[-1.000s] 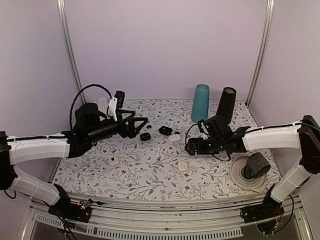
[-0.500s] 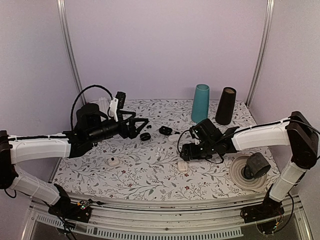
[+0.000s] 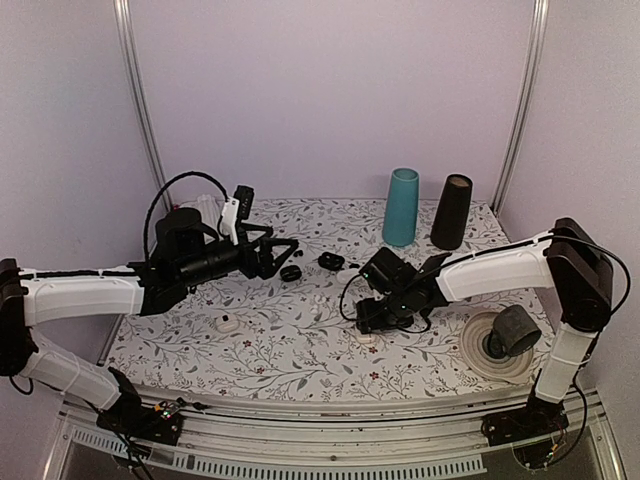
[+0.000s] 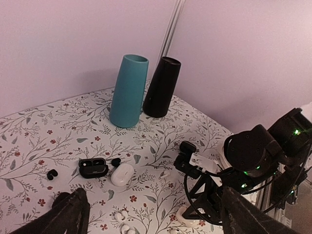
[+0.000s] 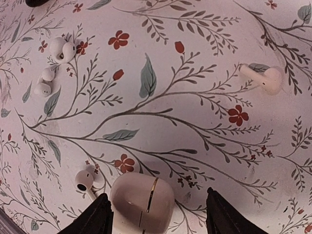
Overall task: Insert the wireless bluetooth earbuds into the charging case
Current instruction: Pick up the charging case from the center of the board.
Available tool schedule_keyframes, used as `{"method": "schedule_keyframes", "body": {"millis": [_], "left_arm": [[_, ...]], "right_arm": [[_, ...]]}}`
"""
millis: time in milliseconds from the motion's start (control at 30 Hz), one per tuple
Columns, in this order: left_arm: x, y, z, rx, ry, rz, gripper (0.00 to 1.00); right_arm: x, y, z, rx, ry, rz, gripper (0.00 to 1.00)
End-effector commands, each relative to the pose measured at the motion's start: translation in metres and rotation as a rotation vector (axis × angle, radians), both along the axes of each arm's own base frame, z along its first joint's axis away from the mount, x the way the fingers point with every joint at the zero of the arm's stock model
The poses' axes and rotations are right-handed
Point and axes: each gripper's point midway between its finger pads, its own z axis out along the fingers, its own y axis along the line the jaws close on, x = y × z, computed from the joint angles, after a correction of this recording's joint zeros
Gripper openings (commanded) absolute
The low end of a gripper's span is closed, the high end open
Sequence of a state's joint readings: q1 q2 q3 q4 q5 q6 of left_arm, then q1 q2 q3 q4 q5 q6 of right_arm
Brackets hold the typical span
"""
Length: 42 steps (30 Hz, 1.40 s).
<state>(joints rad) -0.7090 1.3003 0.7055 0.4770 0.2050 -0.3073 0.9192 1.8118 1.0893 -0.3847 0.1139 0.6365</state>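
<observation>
Bracketing the charging case (image 5: 142, 204) at the near part of the flowered table (image 5: 161, 97) with the right gripper (image 5: 157, 201): jaws standing partly apart, one finger almost at the case's side, a gap showing at the other, so not clamping anything yet. Reading the case as shut, by the thin seam across its shell. Finding the nearest earbud (image 5: 84, 181) lying loose on the table just beside the case, and a second earbud (image 5: 263, 78) lying well apart from it, further out; noting more small white pieces (image 5: 62, 48) beyond. Holding the left gripper (image 3: 286, 250) further back above the table, jaws wide and gripping nothing. Judging the task as hardly begun: gripping the case, lifting the lid and seating both earbuds all waiting to be done.
</observation>
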Motion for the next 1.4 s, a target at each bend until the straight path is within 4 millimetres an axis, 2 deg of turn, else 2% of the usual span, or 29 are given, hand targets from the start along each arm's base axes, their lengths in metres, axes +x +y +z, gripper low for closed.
{"method": "schedule_keyframes", "body": {"millis": [0, 300, 667, 867, 1100, 1367], "left_arm": [[-0.001, -0.006, 0.007, -0.015, -0.005, -0.019, 0.94], [0.0, -0.007, 0.007, -0.016, -0.002, -0.023, 0.94], [0.001, -0.01, 0.001, 0.005, 0.014, -0.03, 0.92], [0.001, -0.01, 0.001, -0.004, 0.037, -0.033, 0.91], [-0.002, -0.013, -0.011, 0.002, 0.072, -0.055, 0.87], [-0.019, -0.025, -0.017, 0.069, -0.03, -0.114, 0.83]], "right_arm": [[-0.004, 0.006, -0.004, -0.042, 0.004, 0.0, 0.66], [-0.008, 0.01, -0.018, -0.085, 0.025, 0.001, 0.64], [-0.006, 0.012, -0.021, -0.092, 0.027, -0.001, 0.48], [0.002, 0.011, -0.007, -0.082, -0.028, -0.011, 0.4], [0.013, 0.015, 0.016, -0.033, -0.083, -0.007, 0.38], [0.017, 0.03, 0.05, 0.121, -0.085, 0.039, 0.38]]}}
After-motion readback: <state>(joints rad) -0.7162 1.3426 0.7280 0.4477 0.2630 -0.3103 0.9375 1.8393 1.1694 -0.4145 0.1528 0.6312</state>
